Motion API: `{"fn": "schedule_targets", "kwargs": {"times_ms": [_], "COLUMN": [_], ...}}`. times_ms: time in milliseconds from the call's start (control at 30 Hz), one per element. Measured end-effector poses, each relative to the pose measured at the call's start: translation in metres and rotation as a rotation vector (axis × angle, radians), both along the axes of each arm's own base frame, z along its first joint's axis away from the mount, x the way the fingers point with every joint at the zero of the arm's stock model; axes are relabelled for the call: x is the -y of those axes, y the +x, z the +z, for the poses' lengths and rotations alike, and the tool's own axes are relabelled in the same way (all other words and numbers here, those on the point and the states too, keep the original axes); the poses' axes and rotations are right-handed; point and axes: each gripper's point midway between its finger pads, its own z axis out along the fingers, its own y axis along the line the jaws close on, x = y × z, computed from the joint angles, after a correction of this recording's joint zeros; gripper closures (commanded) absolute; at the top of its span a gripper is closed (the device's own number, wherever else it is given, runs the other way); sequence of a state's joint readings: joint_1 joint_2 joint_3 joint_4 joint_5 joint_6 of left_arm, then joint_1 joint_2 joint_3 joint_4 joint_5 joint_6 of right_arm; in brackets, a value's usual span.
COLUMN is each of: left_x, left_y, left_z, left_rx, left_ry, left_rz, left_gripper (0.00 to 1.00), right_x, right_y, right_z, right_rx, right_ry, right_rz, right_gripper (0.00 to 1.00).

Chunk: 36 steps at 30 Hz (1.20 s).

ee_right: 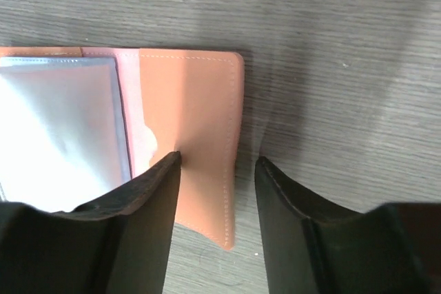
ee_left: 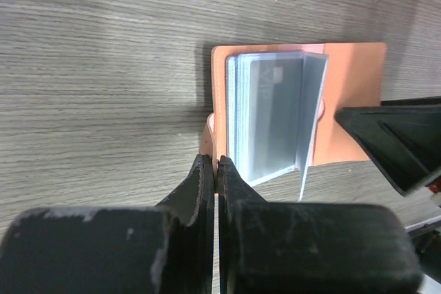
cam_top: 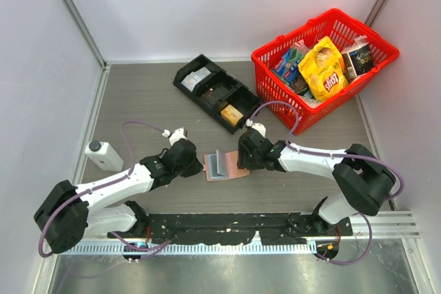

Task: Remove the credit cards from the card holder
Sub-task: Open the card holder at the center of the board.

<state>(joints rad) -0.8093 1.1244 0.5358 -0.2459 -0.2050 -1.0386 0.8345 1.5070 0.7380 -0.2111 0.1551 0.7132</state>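
The salmon-pink card holder [cam_top: 236,171] lies open on the table between my two grippers. Its pale blue sleeves [ee_left: 265,115] stand fanned up from the spine, and a grey credit card [ee_left: 275,101] shows through the front sleeve. My left gripper [ee_left: 216,164] is shut on the holder's left edge, pinching the salmon leather at the tips. My right gripper [ee_right: 217,163] is open over the holder's right flap [ee_right: 186,94]. One of its fingertips [ee_right: 162,170] rests on the flap and the other hangs over bare table. In the top view the left gripper [cam_top: 201,165] and right gripper [cam_top: 241,163] flank the holder.
A black compartment tray [cam_top: 217,91] sits behind the holder. A red basket [cam_top: 324,67] of snack packs stands at the back right. A small white device [cam_top: 103,156] lies at the left near the wall.
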Motion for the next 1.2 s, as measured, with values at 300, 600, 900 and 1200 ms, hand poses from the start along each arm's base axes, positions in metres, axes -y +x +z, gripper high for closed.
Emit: {"fn": "schedule_targets", "kwargs": {"times_ms": [300,600,900,1200], "left_x": [-0.001,0.000,-0.002,0.019], "left_y": [-0.004,-0.005,-0.007,0.009], "left_z": [-0.003,0.001,0.012,0.074], "left_rx": [-0.019,-0.018,0.005,0.094], "left_ry": [0.028,0.019,-0.002,-0.044], "left_rz": [-0.029,-0.034,-0.035,-0.103], "left_gripper": [1.00,1.00,1.00,1.00], "right_x": [-0.007,-0.080,-0.079,-0.014], "right_y": [-0.003,0.008,0.004,-0.007], "right_z": [0.051,0.131,0.054,0.003], "right_rx": [0.068,0.237,0.103,-0.022], "right_ry": [0.014,0.070,-0.054,-0.043], "right_rz": [0.035,0.154,0.180,0.053], "right_gripper": [0.33,0.45,0.36,0.36]}}
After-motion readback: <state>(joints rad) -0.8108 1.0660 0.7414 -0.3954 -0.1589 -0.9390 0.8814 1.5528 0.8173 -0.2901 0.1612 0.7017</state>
